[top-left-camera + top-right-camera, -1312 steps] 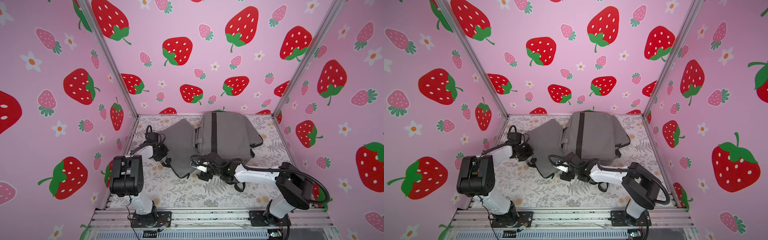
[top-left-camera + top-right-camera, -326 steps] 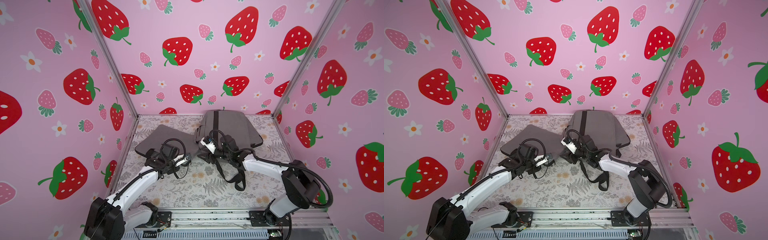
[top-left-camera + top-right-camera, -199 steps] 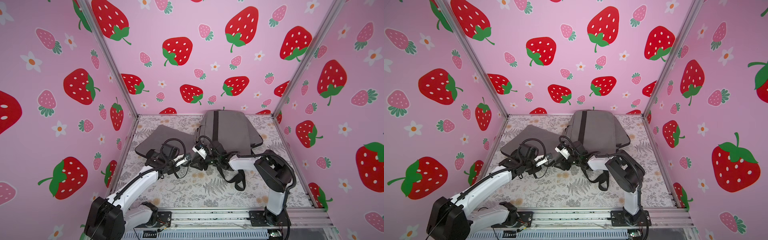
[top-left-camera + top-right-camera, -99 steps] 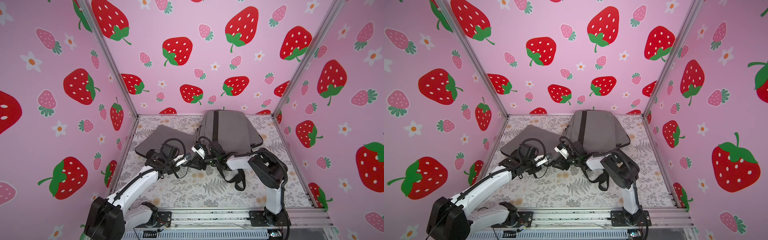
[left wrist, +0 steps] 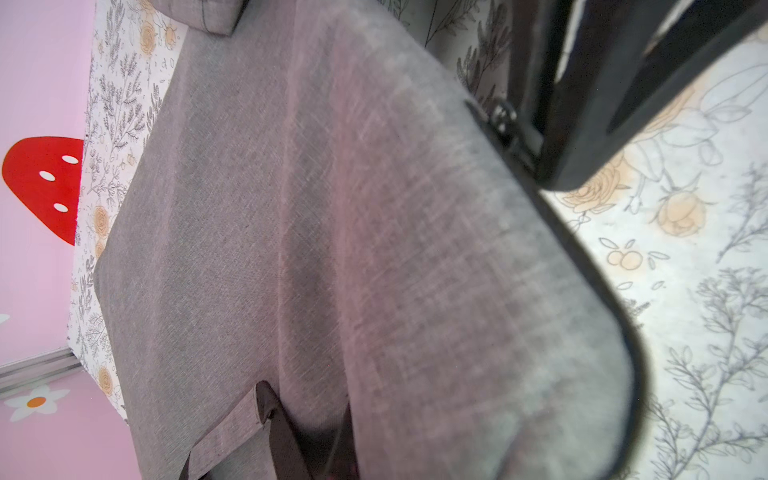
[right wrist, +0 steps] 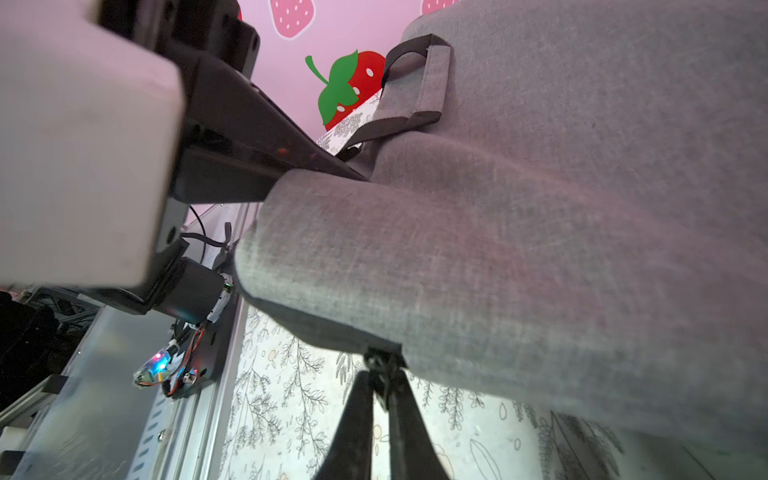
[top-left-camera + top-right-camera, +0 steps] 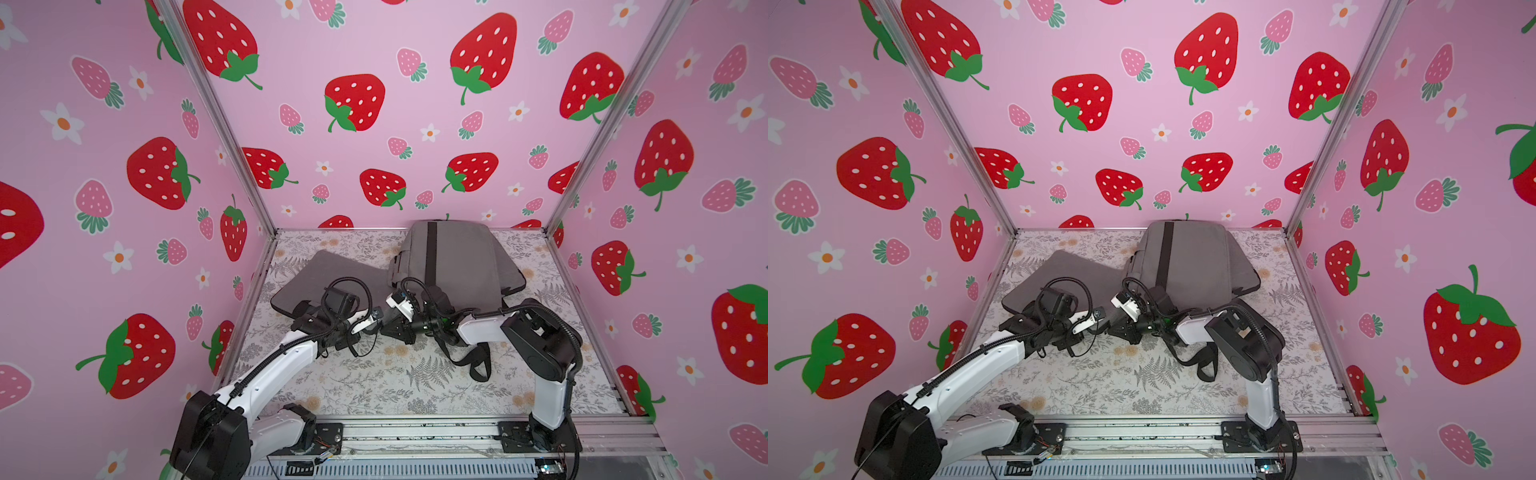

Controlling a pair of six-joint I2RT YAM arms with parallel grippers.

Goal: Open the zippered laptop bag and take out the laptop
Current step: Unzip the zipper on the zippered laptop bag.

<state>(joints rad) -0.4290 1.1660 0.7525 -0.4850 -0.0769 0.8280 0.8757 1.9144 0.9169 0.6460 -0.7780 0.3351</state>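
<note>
The grey zippered laptop bag lies flat at the left of the floral table; its cloth fills the left wrist view. The laptop is hidden. At the bag's near right corner the two grippers meet. My left gripper is shut on the bag's cloth edge. My right gripper is shut on the small dark zipper pull at the bag's rounded corner, its black fingers pinching it from below.
A larger grey backpack lies at the back right, touching the bag. Its black strap trails forward under my right arm. Pink strawberry walls close in three sides; a metal rail runs along the front.
Over the last second my right gripper has stayed at the bag's corner and closed on the zipper pull. My left gripper has kept its hold and place.
</note>
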